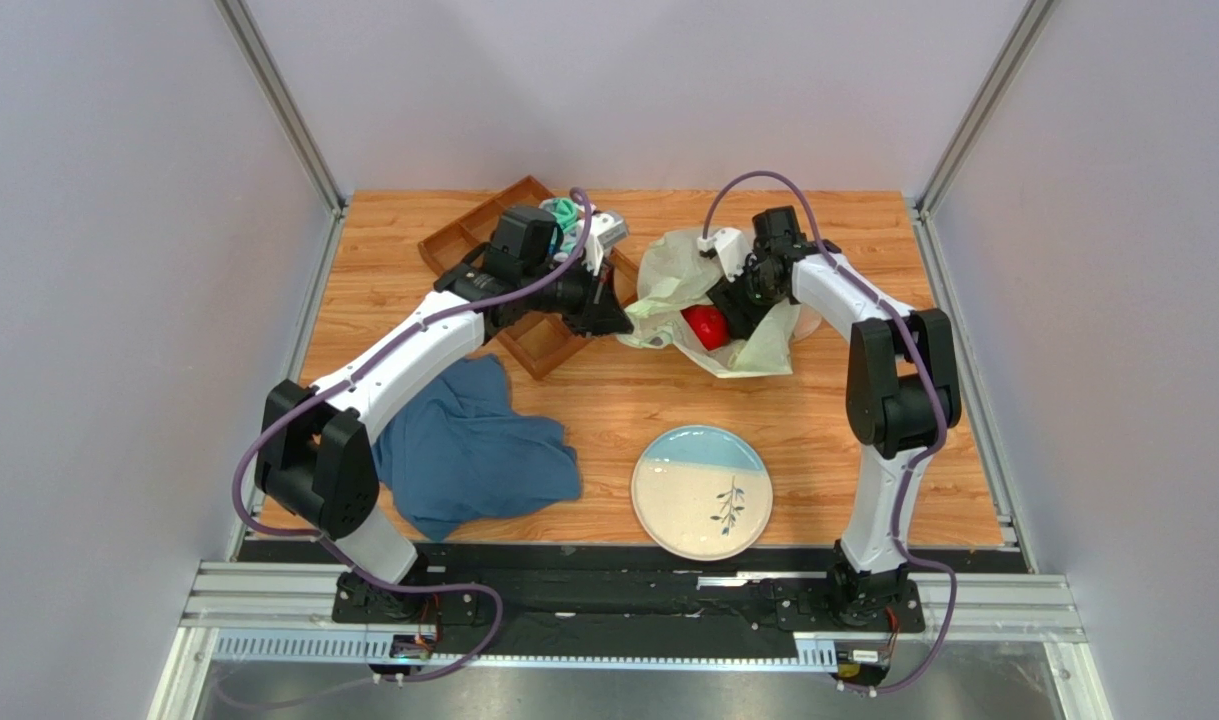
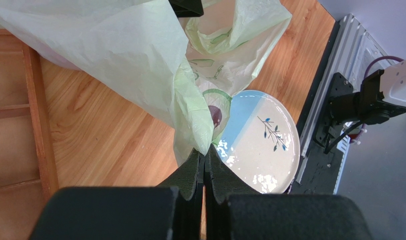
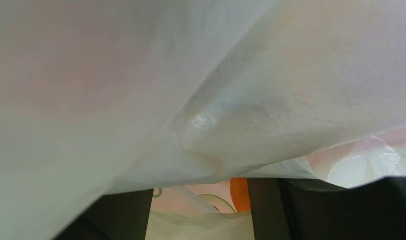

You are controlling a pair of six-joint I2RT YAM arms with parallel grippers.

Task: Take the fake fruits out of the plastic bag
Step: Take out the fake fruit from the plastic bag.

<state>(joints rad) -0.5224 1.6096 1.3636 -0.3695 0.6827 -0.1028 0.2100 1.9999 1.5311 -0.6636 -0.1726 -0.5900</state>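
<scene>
Wood table [image 1: 630, 413], grey walls, metal frame at the near edge.

Bag [image 1: 675, 270]: at the far middle of the table, crumpled. Its long axis runs roughly left-right. One corner is drawn out to a point toward the left. The mouth gapes upward, and a red fruit [image 1: 702, 326] shows in it.

Left gripper [image 2: 205, 161]: jaws pressed together, pinching the drawn-out bag film at the fingertips. The film fans up and away from the pinch.

Right gripper [image 1: 731, 305]: down in the bag mouth, just beside the red fruit. In the wrist view the fingers [image 3: 122, 215] stand apart with nothing seen clamped. An orange fruit [image 3: 238, 192] shows past them, close to one finger; I cannot tell whether it touches. Bag film hangs over nearly all of that view.

Around: a tray [image 1: 488, 240] lies left of the bag, with the left arm over it. A blue cloth [image 1: 473, 450] lies near left. A plate [image 1: 675, 503] lies near the bag, between the arm bases.
</scene>
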